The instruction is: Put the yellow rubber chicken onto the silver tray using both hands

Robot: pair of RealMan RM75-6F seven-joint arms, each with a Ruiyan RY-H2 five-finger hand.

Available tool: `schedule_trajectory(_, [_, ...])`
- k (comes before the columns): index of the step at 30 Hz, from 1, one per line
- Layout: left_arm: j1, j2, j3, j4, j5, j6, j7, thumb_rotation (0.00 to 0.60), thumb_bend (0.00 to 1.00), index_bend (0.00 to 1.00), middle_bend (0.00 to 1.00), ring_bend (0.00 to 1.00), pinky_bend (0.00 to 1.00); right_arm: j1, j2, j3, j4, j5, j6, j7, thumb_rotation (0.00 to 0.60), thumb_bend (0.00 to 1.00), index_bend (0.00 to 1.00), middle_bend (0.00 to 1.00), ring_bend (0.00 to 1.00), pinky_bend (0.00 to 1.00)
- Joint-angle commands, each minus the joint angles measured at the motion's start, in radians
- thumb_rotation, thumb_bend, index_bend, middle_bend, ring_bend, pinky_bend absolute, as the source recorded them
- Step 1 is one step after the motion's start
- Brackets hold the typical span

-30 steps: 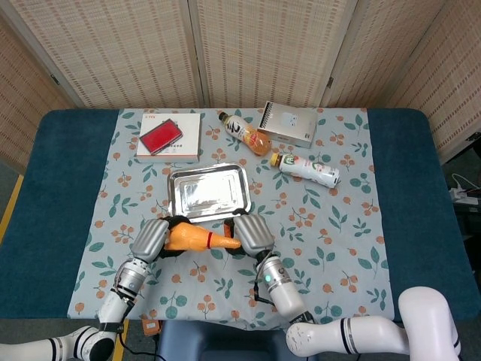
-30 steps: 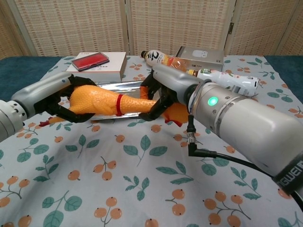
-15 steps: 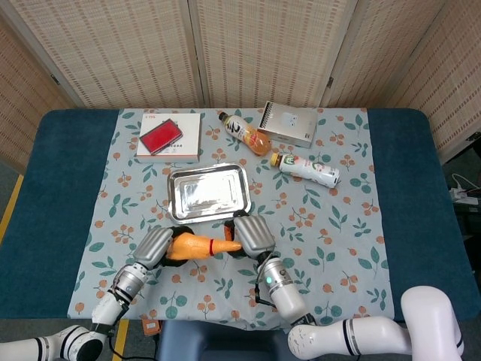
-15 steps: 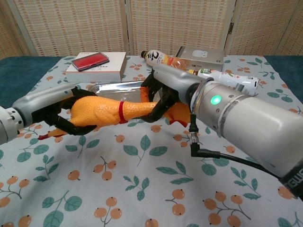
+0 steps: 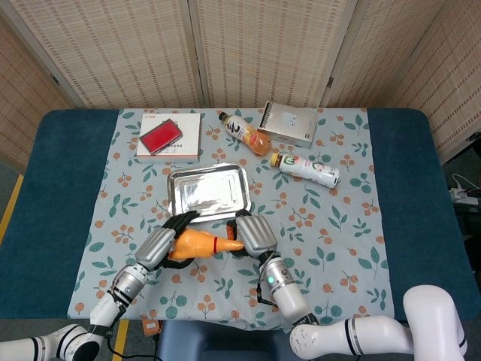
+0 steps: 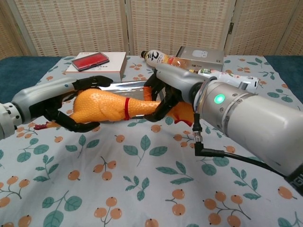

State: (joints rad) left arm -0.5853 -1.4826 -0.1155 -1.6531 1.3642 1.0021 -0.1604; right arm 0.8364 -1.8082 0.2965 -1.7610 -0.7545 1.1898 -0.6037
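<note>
Behind the silver tray (image 5: 208, 192) lie two bottles (image 5: 244, 133) and boxes (image 5: 170, 138)

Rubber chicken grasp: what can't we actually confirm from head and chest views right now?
- Rubber chicken head end: hidden in the head view and partly in the chest view by the right hand.
- Contact under the body: left hand covers it in the chest view; head view shows only the hand backs.
- Whether the chicken clears the cloth: not readable in either view.
- Silver tray: chest view shows only a sliver behind the chicken.

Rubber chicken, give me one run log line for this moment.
rubber chicken: lifted, short of silver tray | left hand: holds body | right hand: holds neck
</note>
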Motion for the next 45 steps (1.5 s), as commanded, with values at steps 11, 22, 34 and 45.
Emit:
schedule_trajectory(11, [0.023, -0.085, -0.022, 0.033, -0.046, 0.087, 0.068, 0.600, 0.57, 0.88, 0.79, 0.73, 0.94, 0.001, 0.004, -0.002, -0.003, -0.004, 0.005, 0.006, 0.600, 0.30, 0.90, 0.57, 0.62, 0.86])
schedule_trajectory(22, [0.024, -0.095, -0.004, 0.034, -0.025, 0.100, 0.135, 0.600, 0.76, 0.93, 0.93, 0.88, 1.00, 0.001, 0.001, -0.009, -0.002, -0.002, 0.007, 0.006, 0.600, 0.30, 0.90, 0.57, 0.62, 0.86])
schedule_trajectory(34, [-0.008, -0.003, 0.013, 0.002, 0.003, -0.009, 0.010, 0.600, 0.37, 0.00, 0.00, 0.00, 0.04, -0.008, 0.024, -0.013, -0.028, -0.012, 0.025, -0.001, 0.600, 0.30, 0.90, 0.57, 0.62, 0.86])
schedule_trajectory(45, [-0.015, 0.163, 0.024, -0.040, 0.116, -0.052, -0.308, 0.600, 0.32, 0.00, 0.00, 0.00, 0.01, -0.033, 0.090, -0.008, -0.040, -0.010, 0.021, 0.028, 0.600, 0.30, 0.90, 0.57, 0.62, 0.86])
